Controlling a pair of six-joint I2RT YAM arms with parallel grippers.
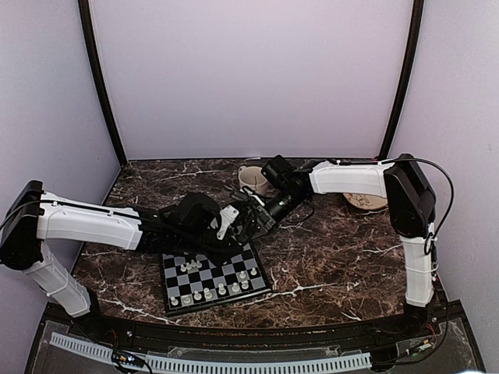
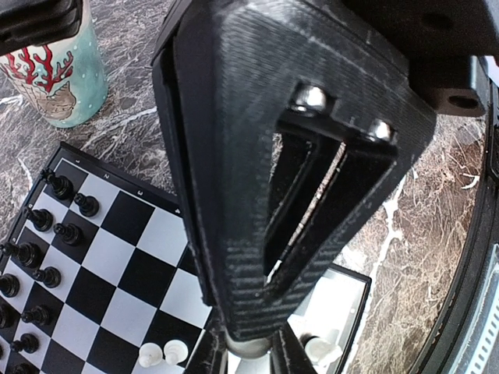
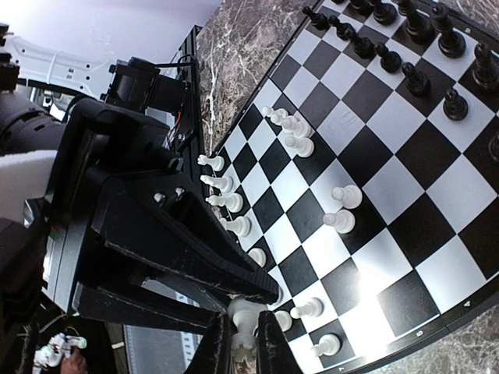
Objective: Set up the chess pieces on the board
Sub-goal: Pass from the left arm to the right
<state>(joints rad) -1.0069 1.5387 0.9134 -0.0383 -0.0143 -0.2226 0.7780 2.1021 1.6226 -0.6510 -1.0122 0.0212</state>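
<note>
board: the 12 o'clock half of the board [image 1: 165, 285] lies under both arms in the overhead view; what stands there cannot be told.
white chess pieces: the white chess pieces [image 1: 209, 294] are too small overhead to tell their kinds.
mug: the mug [image 1: 251, 178] is partly behind the right arm [image 1: 347, 178].
pale dish: the pale dish [image 1: 366, 201] is half hidden by that arm; what it is cannot be told.
left tool: the right tool blocks part of the board in the left tool's view; the left tool's tips are cut off at 6 o'clock, so any hold is unclear.
white piece: the base of the white piece [image 3: 245, 313] is cut off at 6 o'clock, between the fingers of the right tool [image 3: 243, 333].
black pieces: some black pieces [image 2: 9, 285] are clipped at 9 o'clock.
</note>
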